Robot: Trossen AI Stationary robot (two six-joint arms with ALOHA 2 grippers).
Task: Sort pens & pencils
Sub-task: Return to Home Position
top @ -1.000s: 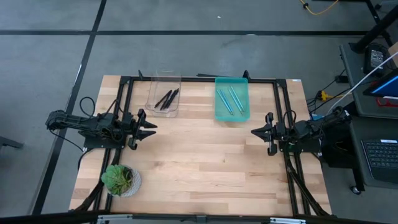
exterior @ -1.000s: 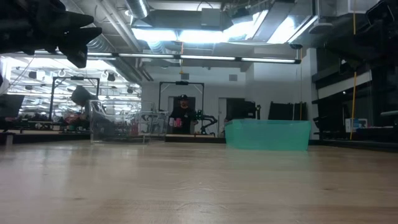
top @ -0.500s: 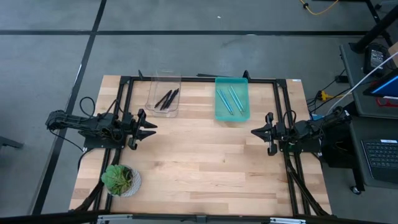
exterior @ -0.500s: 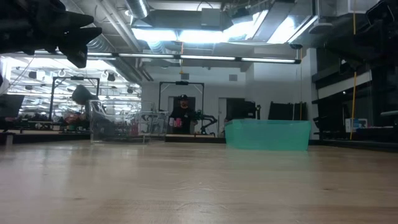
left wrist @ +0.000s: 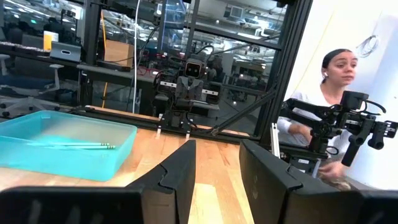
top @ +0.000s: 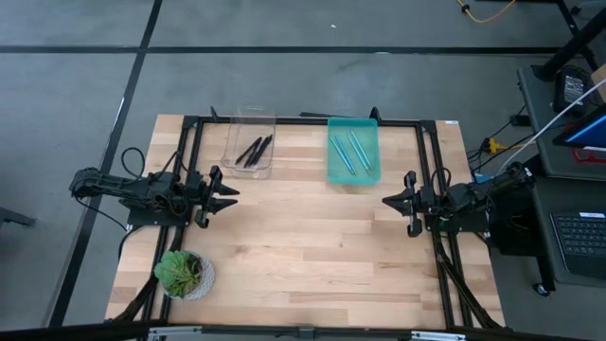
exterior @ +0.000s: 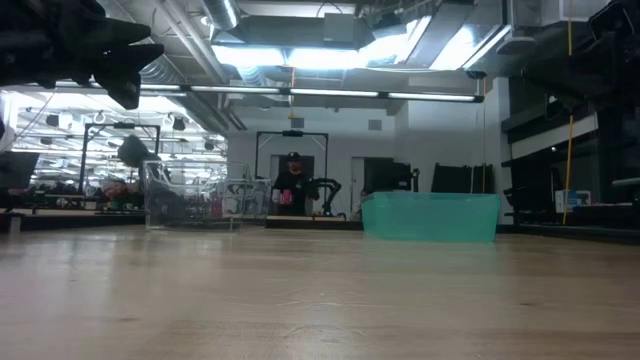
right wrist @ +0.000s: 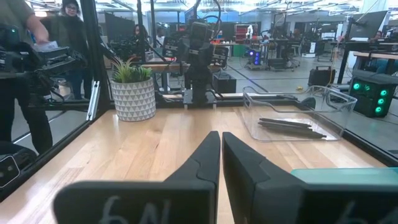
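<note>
The black sticks (top: pixel 254 150) lie flat in a clear bin (top: pixel 237 161) at the table's far side; the right wrist view shows them (right wrist: pixel 289 126) on its floor. The light blue sticks (top: pixel 348 152) lie in a teal bin (top: pixel 369 175) to the right of it, and they also show in the left wrist view (left wrist: pixel 68 145). My left gripper (top: pixel 232 193) hovers open near the table's left edge, pointing right. My right gripper (top: pixel 385 201) hovers shut near the right edge, pointing left. Neither touches anything.
A potted plant (top: pixel 185 274) stands at the table's near left corner. A black frame (top: pixel 303 121) runs around the table's edges. Bare wood (top: pixel 312 246) spans the middle and near side. People stand beyond the table (left wrist: pixel 329 93), (exterior: pixel 293 185).
</note>
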